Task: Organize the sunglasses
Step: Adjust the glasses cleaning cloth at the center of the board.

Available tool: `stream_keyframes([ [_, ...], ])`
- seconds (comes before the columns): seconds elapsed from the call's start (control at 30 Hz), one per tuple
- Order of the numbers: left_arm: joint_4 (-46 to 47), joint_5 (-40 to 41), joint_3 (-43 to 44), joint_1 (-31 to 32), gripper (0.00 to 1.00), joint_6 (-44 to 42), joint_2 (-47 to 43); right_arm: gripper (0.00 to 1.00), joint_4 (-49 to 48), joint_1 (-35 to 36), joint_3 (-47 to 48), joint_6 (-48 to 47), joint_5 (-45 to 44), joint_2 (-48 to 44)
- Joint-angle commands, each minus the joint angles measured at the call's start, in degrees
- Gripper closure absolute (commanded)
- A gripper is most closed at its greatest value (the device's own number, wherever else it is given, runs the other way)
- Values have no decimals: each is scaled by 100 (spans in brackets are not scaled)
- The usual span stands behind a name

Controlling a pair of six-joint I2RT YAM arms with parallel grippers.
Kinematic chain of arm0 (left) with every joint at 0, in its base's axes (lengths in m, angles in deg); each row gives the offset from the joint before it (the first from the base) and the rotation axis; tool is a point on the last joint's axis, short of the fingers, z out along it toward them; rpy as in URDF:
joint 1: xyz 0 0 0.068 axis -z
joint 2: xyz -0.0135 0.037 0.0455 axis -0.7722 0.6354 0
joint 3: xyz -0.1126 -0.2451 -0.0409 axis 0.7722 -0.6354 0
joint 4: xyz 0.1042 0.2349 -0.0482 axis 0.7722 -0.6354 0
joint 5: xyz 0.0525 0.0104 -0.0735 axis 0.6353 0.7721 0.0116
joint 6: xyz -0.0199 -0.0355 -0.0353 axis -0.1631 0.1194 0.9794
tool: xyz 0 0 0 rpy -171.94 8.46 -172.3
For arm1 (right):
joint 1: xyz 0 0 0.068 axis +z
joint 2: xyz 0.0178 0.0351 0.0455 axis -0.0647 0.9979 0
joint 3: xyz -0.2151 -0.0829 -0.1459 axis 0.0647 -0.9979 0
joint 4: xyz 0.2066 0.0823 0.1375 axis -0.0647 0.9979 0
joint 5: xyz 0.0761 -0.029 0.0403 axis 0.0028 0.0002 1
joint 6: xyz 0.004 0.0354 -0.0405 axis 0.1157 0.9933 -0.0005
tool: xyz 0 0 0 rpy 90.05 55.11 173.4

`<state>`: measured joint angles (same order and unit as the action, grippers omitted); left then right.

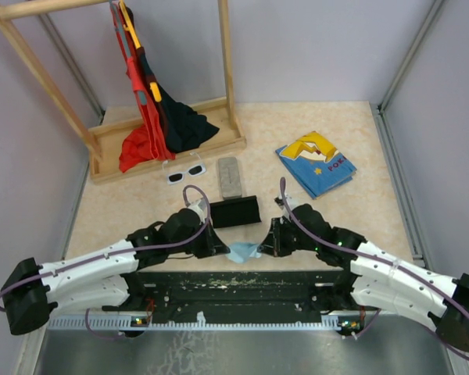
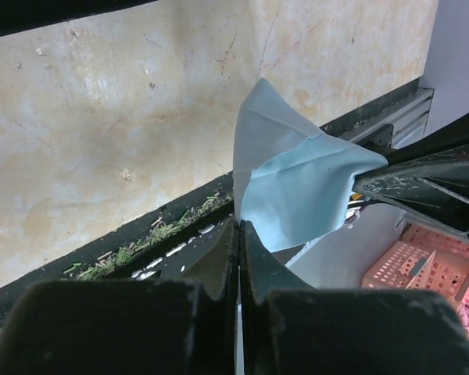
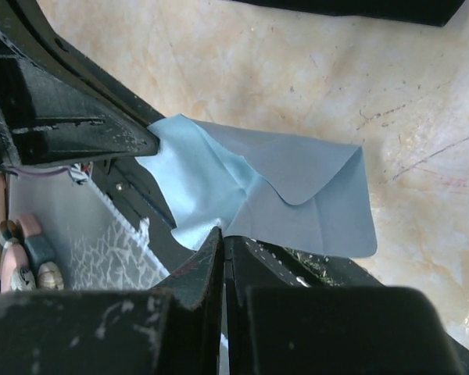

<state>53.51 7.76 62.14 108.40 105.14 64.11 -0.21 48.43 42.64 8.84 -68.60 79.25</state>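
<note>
We see the white-framed sunglasses (image 1: 186, 171) lying toward the far left of the counter (image 1: 352, 219), just in front of the base of the wooden rack (image 1: 172, 147). They are well apart from both tools, which meet at the near edge. The left tool (image 2: 239, 234) and right tool (image 3: 222, 241) are each clamped on a corner of one light-blue cloth (image 1: 243, 252) held between them. The wrist views show us those pinches most closely, and only the top view shows the sunglasses. From above, the fingertips hide the cloth's corners. A black case (image 1: 236, 212) lies just beyond.
</note>
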Motion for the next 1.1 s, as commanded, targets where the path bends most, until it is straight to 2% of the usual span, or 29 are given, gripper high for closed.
stream_keyframes([
  [0.0,-96,311,311,-54,99,164,98,100,-288,51,449,-146,-175,-344],
  [0.17,21,349,401,-174,99,78,349,100,-706,52,470,-147,46,-381],
  [0.53,75,308,205,-264,99,138,269,100,-274,51,372,-23,-349,-1005],
  [0.67,167,191,237,-273,99,69,317,100,-429,51,237,42,-400,-1119],
  [0.93,472,238,145,-286,99,-60,371,100,-411,34,116,224,-1029,-568],
  [1.07,591,434,241,-362,99,-179,395,100,-742,-311,20,300,-1043,-191],
])
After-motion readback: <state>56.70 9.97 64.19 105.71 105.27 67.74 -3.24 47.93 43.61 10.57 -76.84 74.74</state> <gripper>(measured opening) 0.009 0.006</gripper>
